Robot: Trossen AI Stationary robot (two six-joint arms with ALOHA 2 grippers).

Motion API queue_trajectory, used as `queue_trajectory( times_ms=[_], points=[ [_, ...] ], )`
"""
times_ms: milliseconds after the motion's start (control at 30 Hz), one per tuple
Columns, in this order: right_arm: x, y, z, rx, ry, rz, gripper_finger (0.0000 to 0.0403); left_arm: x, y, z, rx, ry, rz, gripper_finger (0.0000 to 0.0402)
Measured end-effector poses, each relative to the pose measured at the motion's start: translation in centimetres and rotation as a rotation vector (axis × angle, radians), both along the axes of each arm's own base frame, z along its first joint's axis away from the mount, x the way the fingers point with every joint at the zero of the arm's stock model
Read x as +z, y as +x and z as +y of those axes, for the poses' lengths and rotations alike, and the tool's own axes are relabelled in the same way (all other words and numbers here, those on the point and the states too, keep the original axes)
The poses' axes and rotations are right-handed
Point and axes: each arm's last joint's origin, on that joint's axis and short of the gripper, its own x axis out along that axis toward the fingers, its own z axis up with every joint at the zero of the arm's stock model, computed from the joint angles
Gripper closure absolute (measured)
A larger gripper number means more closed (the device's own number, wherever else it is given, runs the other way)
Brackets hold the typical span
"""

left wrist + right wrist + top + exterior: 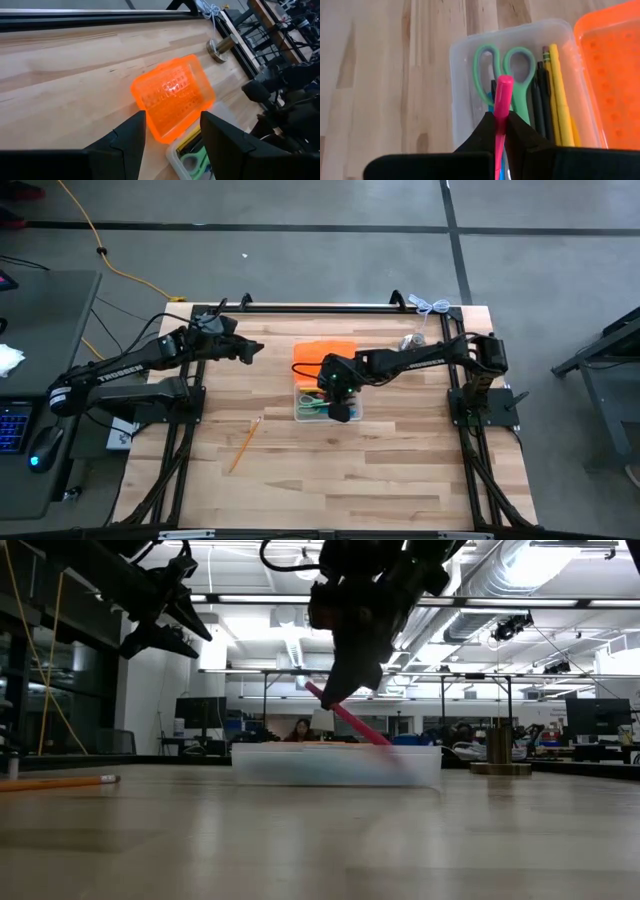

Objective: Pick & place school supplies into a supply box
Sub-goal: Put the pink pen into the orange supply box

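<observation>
The right gripper (501, 131), clamped on a pink pen (502, 107), hangs over the clear supply box (465, 55) holding green scissors (502, 70) and pens, its orange lid (612, 70) alongside; the left gripper (172, 130) gapes empty beyond the lid, a lone pencil (244, 443) farther off.

Arms: two are seen, each ending in one gripper; left gripper (255, 350), right gripper (338, 406).
Boxes: one clear box (460, 70) is counted, with one orange lid (322, 352) attached.
Scissors: one green-handled pair (502, 75) is seen inside the box.
Pink pens: one (501, 120) is counted, pinched between the right gripper's fingers.
Black pens: at least two (540, 105) are made out in the box; an exact count cannot be given.
Yellow pencils in the box: at least two (559, 100) are made out.
Pencils on the table: one (245, 443) is counted.
Metal weights: one (220, 47) is seen beside the lid.
</observation>
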Motion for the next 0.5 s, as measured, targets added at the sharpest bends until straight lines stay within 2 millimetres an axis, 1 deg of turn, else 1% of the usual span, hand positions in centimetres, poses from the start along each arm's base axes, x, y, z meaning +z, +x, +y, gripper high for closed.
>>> queue_trajectory(
  times_ms=[133,367,500],
  points=[
    [-0.5,0.0,-0.1,0.01,-0.02,0.019,0.0403,0.0,0.0,0.0,0.0,0.002,-0.004,0.0186],
    [-2.2,0.3,-0.1,0.02,-0.016,0.074,0.0403,0.2,0.1,0.0,-0.003,0.008,-0.021,0.0186],
    [-2.4,0.4,0.0,0.031,-0.018,0.075,0.0403,0.2,0.1,0.0,-0.004,0.009,-0.02,0.0186]
  ],
)
